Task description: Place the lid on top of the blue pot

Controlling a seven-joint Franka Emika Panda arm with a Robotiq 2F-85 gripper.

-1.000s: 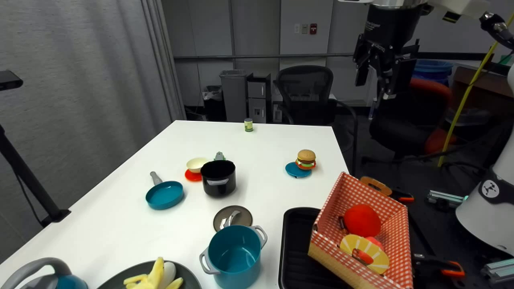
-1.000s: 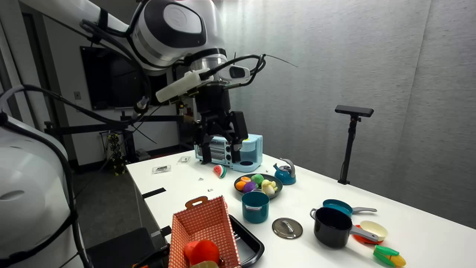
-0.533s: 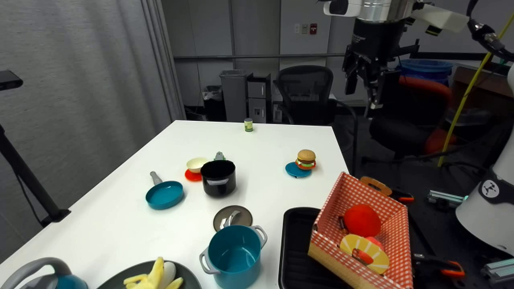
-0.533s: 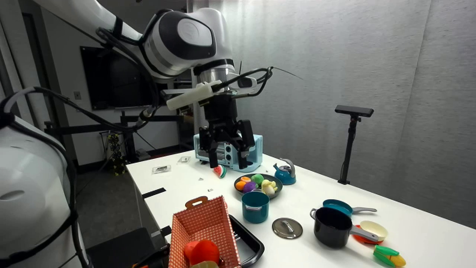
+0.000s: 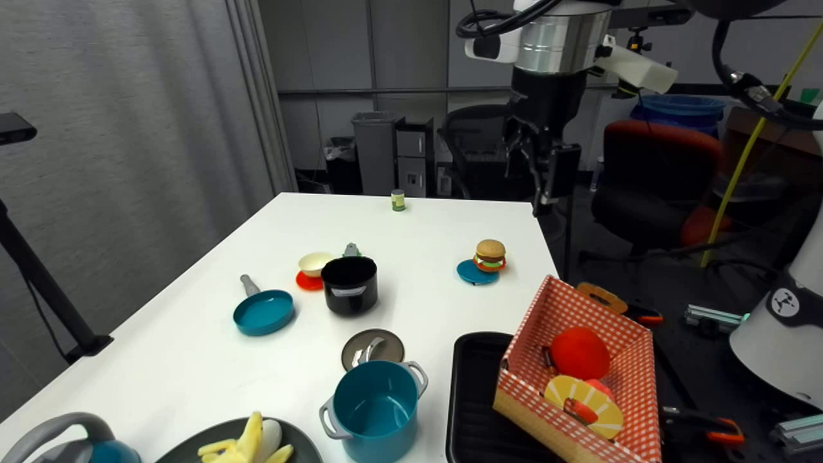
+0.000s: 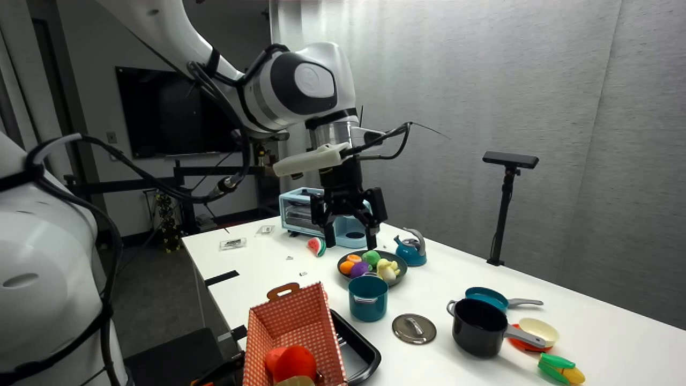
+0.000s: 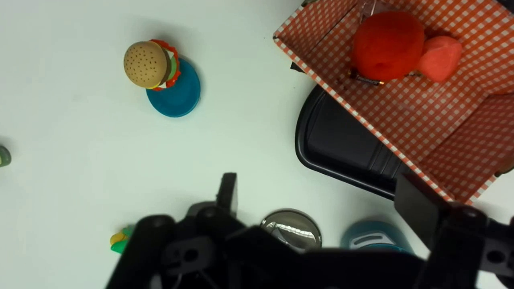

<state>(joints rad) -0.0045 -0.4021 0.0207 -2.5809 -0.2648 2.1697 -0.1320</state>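
The lid (image 6: 414,328), round and silvery-grey with a pale handle, lies flat on the white table, handle up. Beside it, apart, the blue pot (image 6: 368,300) stands upright with its top uncovered; its near rim area overlaps the lid (image 5: 388,349) in an exterior view. My gripper (image 6: 350,245) hangs high above the table, its jaws wide apart with nothing between them. In the wrist view, the lid (image 7: 295,226) and the blue pot (image 7: 375,233) show at the bottom, beyond the gripper (image 7: 317,188), both partly hidden by its dark body.
A red-checked basket (image 5: 546,308) rests on a black tray (image 5: 476,386) near the blue pot. On the lid's far side is a black pot (image 6: 477,332), with a teal pan (image 5: 263,313) near it. A dark pan (image 6: 402,273) with toy food and a kettle (image 6: 411,254) stand behind.
The arm has swung across and come lower, out over the table, moving leftward in an exterior view with the basket at lower right. The jaws stay wide apart; lid and pot have not moved.
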